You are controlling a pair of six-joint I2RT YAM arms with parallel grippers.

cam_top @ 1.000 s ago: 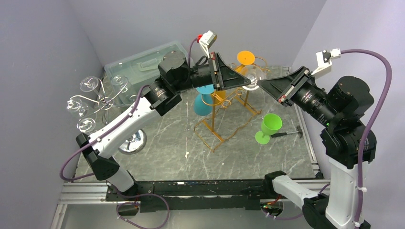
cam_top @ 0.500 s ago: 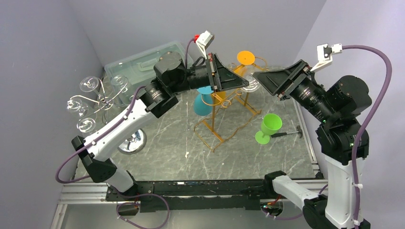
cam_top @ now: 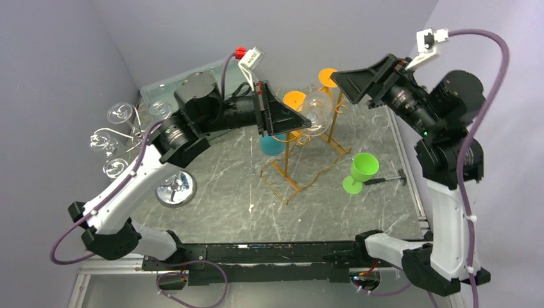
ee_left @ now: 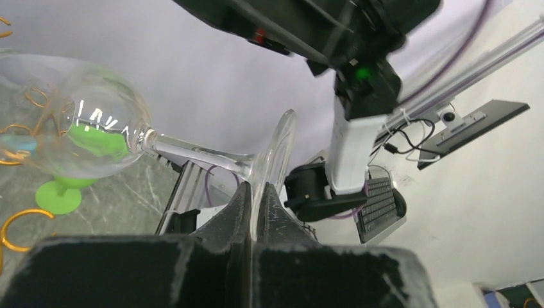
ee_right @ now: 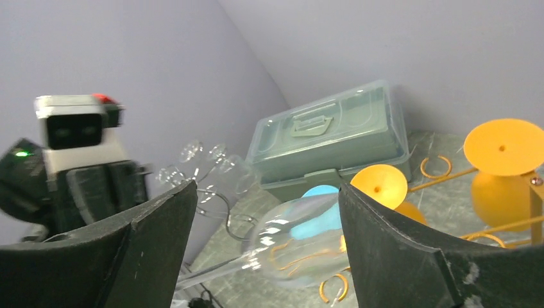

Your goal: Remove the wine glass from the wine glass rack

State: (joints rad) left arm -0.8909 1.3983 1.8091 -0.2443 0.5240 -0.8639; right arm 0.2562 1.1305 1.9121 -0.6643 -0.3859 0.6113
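My left gripper [cam_top: 306, 122] is shut on the foot [ee_left: 279, 154] of a clear wine glass [cam_top: 319, 110], which lies on its side in the air beside the top hooks of the wine glass rack [cam_top: 301, 174]. In the left wrist view the foot's edge sits pinched at my left gripper [ee_left: 258, 192], and the bowl [ee_left: 83, 135] points away to the left. My right gripper [cam_top: 340, 83] hangs open up and to the right of the bowl. In the right wrist view the clear glass [ee_right: 301, 244] lies below the spread right gripper [ee_right: 266, 186], untouched by either finger.
Two orange glasses [cam_top: 295, 99] [cam_top: 328, 77] and a blue one [cam_top: 272, 144] hang on the rack. A green glass [cam_top: 364, 168] stands right of it, beside a small dark tool [cam_top: 388, 179]. A chrome stand [cam_top: 173, 192] with clear glasses is left, and a lidded box [ee_right: 327, 144] behind.
The right gripper has let go of the bowl, opened wide and risen up and back. The left arm has drawn the clear glass leftward by its foot.
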